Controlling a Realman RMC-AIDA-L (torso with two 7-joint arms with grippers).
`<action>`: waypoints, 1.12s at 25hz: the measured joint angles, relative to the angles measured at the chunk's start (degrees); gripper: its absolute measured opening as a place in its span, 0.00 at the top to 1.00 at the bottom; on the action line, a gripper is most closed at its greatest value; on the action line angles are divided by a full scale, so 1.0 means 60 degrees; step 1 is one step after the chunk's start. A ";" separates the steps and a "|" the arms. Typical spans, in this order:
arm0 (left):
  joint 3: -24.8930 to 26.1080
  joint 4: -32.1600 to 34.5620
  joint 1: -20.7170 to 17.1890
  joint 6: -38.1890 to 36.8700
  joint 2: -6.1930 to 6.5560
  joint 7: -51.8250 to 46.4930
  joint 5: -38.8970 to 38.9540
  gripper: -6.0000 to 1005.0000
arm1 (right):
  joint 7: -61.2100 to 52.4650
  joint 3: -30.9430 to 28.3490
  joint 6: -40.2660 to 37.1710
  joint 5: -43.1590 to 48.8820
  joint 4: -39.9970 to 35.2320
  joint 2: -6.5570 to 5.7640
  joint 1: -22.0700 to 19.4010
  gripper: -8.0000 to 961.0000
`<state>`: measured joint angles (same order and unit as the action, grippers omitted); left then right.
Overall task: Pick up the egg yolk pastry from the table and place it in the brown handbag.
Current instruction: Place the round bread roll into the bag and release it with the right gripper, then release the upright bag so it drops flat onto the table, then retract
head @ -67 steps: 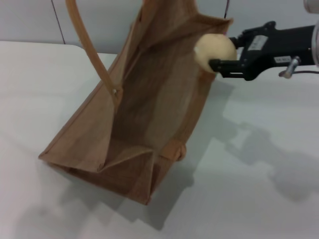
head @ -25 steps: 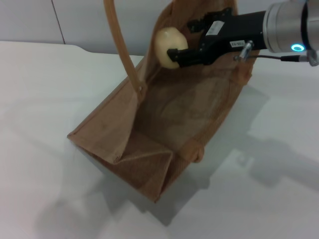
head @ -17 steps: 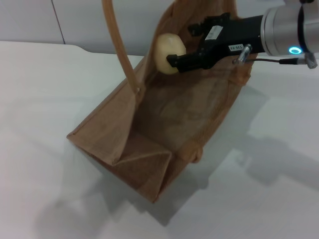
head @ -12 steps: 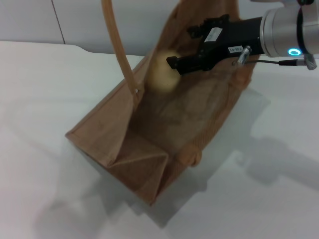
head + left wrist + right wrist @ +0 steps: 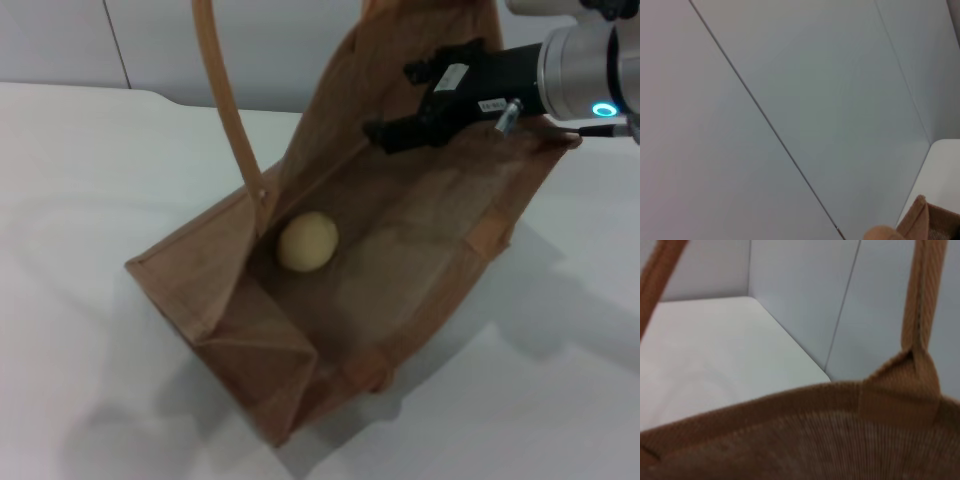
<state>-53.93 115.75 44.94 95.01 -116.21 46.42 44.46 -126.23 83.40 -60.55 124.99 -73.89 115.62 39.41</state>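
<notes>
Showing only part of the brown handbag (image 5: 400, 250): its far top edge and the upper run of the strap handle (image 5: 222, 100) are cut off by the head view's top border. The left gripper appears in no picture — the left wrist view gives a grey panelled wall (image 5: 790, 100), one corner of the bag (image 5: 925, 220) and part of the white table, nothing more. The right wrist view holds the bag's woven rim (image 5: 805, 405), a strap (image 5: 922, 295) and a stretch of the table (image 5: 715, 350); the arm's own fingers do not show there.

Item, egg yolk pastry (image 5: 307, 241): half a second ago a blurred ball just off the fingertips, high inside the bag; now at rest deep inside, against the inner wall below the handle's stitched base. The bag mouth stands wider and more open than before.

Item, right gripper (image 5: 392, 131): reaching in from the right over the bag's open mouth, roughly level, black fingers (image 5: 400, 131) pointing left; pulled back to the right since the release. Fingers spread, holding nothing, well apart from the pastry.
</notes>
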 joint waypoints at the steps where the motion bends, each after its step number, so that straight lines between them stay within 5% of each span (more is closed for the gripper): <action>1: 0.0007 0.0000 -0.0012 0.0000 0.0005 -0.0001 -0.0004 0.87 | -0.0006 -0.0001 -0.0013 0.0042 0.0002 0.0005 -0.0002 0.07; 10: 0.0133 -0.0001 -0.0139 -0.0181 -0.0002 0.0000 -0.0535 0.87 | -0.0222 -0.0250 -0.1162 0.0177 -0.0291 -0.0010 -0.0094 0.07; 16: 0.0162 -0.0073 -0.0521 -0.0705 -0.0013 -0.0065 -0.0670 0.87 | -0.0495 -0.1027 -0.1978 0.0666 -0.1378 0.0018 -0.0790 0.07; 22: 0.0162 -0.0138 -0.0769 -0.1108 -0.0012 -0.0205 -0.0810 0.87 | -0.0450 -0.1758 -0.1062 0.0585 -0.2925 0.0068 -0.2055 0.07; 28: 0.0156 -0.0268 -0.0777 -0.1372 -0.0011 -0.0319 -0.0741 0.87 | -0.0477 -0.1935 0.0318 0.0561 -0.2665 0.0052 -0.2632 0.07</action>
<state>-52.99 114.14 40.28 86.78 -116.28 44.51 40.01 -129.09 71.79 -58.64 128.36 -89.89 115.93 23.61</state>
